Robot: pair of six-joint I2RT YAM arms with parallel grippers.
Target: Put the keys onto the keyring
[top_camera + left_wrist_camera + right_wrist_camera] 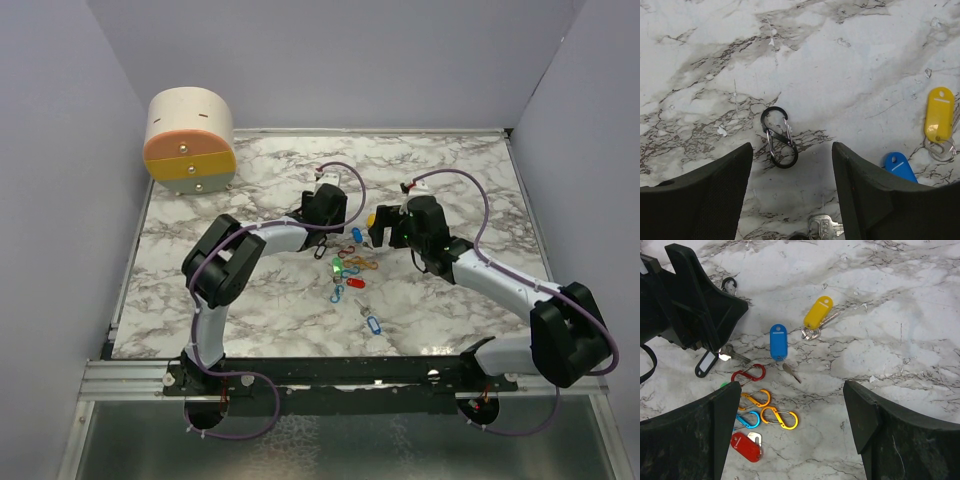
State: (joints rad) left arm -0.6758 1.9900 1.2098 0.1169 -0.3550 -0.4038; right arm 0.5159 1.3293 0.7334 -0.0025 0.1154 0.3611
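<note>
Keys (pixel 777 341) lie loose with left gripper (pixel 791 160) and right gripper (pixel 791 390) both open and empty, so centre the left over the black clip (pixel 779 137) before pinching its waist.

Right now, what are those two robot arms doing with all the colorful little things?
Neither arm holds anything yet. The left gripper hovers open over a black clip on the marble table. The right gripper hovers open near the blue-tagged key and the yellow-tagged key, which lie loose on the table.
</note>
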